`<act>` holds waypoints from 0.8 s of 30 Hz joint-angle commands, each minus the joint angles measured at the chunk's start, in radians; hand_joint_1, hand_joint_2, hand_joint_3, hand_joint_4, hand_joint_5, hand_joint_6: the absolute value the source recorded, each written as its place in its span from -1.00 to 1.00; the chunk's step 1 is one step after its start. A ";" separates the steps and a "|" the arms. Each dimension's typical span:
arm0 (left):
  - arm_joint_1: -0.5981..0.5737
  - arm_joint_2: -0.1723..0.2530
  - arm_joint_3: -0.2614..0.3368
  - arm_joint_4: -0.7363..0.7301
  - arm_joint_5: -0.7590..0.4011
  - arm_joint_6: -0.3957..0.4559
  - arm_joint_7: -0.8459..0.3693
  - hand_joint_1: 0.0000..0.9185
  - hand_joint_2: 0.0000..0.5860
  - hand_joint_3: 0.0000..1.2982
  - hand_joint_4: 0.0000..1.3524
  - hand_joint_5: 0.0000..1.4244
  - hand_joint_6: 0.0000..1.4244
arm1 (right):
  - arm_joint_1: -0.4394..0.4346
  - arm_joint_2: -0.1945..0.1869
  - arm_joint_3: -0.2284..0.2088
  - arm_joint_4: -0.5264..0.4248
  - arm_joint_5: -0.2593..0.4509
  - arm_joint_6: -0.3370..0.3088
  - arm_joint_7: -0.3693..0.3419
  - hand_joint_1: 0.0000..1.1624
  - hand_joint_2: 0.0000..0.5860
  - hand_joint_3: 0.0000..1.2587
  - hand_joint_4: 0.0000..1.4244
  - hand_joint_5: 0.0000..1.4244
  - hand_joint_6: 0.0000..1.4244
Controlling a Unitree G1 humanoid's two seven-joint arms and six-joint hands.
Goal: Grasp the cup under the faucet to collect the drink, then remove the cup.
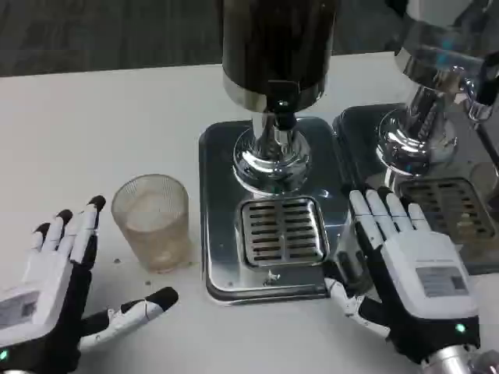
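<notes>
Nearest me, my left hand [54,288] hovers released over the white surface [101,117], fingers spread beside the cup [152,222]. My right hand [409,276] hovers released too, by the drip grate [279,231]. Farther back hangs the faucet [282,117], the cup left of it.

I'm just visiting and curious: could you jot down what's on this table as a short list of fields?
cup: ribbed glass cup upright on the white table, left of the drip tray, not under the faucet
left hand: open beside the cup, not touching
right hand: open, held over the tray's right edge
second dispenser: at right
</notes>
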 commanded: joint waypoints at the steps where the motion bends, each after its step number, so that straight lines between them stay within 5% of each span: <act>1: 0.008 -0.003 -0.004 0.012 -0.010 -0.017 0.020 -1.00 -1.00 -1.00 -1.00 -1.00 -1.00 | -0.004 -0.001 0.004 0.005 0.008 -0.013 -0.004 -0.48 0.52 -1.00 -1.00 -1.00 -1.00; 24: -0.005 -0.016 0.037 0.070 -0.056 -0.095 0.155 -1.00 -1.00 -1.00 -1.00 -1.00 -1.00 | -0.005 0.001 0.006 -0.002 0.003 0.005 0.006 -0.48 0.51 -1.00 -1.00 -1.00 -1.00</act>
